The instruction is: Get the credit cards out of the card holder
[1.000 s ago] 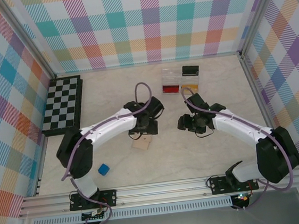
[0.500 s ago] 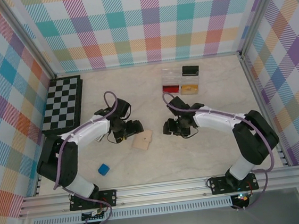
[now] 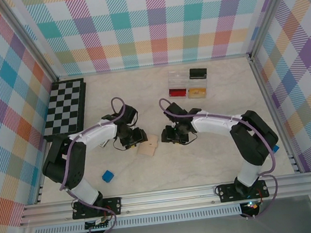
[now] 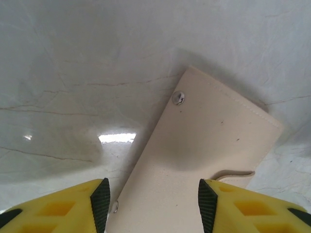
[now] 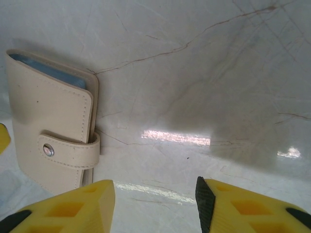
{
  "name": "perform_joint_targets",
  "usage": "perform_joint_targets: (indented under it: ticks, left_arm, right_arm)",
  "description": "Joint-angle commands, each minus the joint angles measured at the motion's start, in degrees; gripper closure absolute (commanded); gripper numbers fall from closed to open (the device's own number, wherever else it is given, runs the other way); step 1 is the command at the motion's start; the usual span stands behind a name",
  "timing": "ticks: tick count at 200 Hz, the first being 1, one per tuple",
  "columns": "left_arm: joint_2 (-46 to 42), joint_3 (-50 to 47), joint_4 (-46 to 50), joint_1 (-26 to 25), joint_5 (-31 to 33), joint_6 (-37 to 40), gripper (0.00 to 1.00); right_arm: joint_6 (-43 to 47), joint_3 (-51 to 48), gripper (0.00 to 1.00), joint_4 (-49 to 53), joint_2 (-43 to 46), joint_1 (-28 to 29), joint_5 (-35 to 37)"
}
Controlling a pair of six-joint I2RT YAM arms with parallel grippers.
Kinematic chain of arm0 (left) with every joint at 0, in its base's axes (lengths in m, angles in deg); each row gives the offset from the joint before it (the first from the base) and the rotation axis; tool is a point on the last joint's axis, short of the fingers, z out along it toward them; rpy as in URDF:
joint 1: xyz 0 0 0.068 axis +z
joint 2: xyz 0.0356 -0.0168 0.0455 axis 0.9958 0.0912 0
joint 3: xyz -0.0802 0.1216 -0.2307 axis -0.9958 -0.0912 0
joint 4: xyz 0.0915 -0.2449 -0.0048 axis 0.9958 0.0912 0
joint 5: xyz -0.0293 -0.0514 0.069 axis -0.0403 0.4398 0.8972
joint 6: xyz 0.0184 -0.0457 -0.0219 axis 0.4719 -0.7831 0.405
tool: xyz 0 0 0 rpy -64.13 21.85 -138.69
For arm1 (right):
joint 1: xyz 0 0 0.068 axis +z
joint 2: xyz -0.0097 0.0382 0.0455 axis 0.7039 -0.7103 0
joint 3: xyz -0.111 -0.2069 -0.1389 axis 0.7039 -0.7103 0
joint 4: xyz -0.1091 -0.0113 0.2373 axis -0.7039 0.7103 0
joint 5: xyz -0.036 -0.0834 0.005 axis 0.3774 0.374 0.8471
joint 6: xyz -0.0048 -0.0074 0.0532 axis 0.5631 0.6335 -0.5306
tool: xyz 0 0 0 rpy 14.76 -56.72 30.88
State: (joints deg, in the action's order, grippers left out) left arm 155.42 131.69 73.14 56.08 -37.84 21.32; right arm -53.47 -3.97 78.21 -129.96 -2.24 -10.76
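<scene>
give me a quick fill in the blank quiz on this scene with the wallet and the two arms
1. In the right wrist view, the flat tan stitched card holder is ____, its strap snapped down.
2. The lining showing at its top edge is light ____.
3. In the left wrist view, the card holder lies ____ the two yellow fingers.
4. From above, the black-and-white checkerboard sits on the ____ side of the marble-look table.
Missing words: closed; blue; between; left.
</scene>
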Motion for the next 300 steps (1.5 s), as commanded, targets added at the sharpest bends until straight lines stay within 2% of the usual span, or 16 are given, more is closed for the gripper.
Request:
perform_joint_targets:
  ticks: [1,25,78,110,133,156,200,261,300]
  left_arm:
    - [1.1,-1.1,-0.8,0.3,-3.1,0.1,0.51]
    - [0.7,-1.4,-1.5,-0.4,-5.0,0.2,0.55]
    - [1.1,-1.7,-6.0,-0.7,-13.9,0.8,0.61]
    - [0.6,-1.6,-5.1,-0.6,-12.5,0.8,0.64]
    - [-1.1,-1.5,-1.7,0.5,-5.8,0.9,0.65]
    - [-1.9,-2.1,-1.3,1.4,-3.0,0.0,0.62]
    - [0.5,-3.4,-5.3,1.4,-8.3,-1.3,0.63]
    - [3.3,-4.5,-10.6,0.0,-15.4,-2.0,0.72]
    - [2.8,-5.1,-12.0,0.3,-15.2,-2.8,0.74]
  right_arm:
    - [-0.7,1.7,0.52,-0.2,-0.4,0.3,-0.9]
    - [-0.6,1.7,0.53,-0.1,-0.4,0.4,-0.9]
    - [0.4,2.6,0.56,1.1,-0.7,0.4,-0.1]
    - [2.3,3.7,0.58,2.5,-1.0,1.0,0.7]
    - [3.3,5.0,0.59,3.6,-1.5,1.9,1.2]
    - [3.2,5.3,0.59,3.4,-2.0,2.2,1.2]
    - [3.1,6.3,0.59,3.7,-2.9,2.5,0.8]
    - [4.8,9.5,0.63,5.5,-5.2,3.4,1.9]
    - [8.4,12.8,0.63,9.0,-7.9,3.9,4.5]
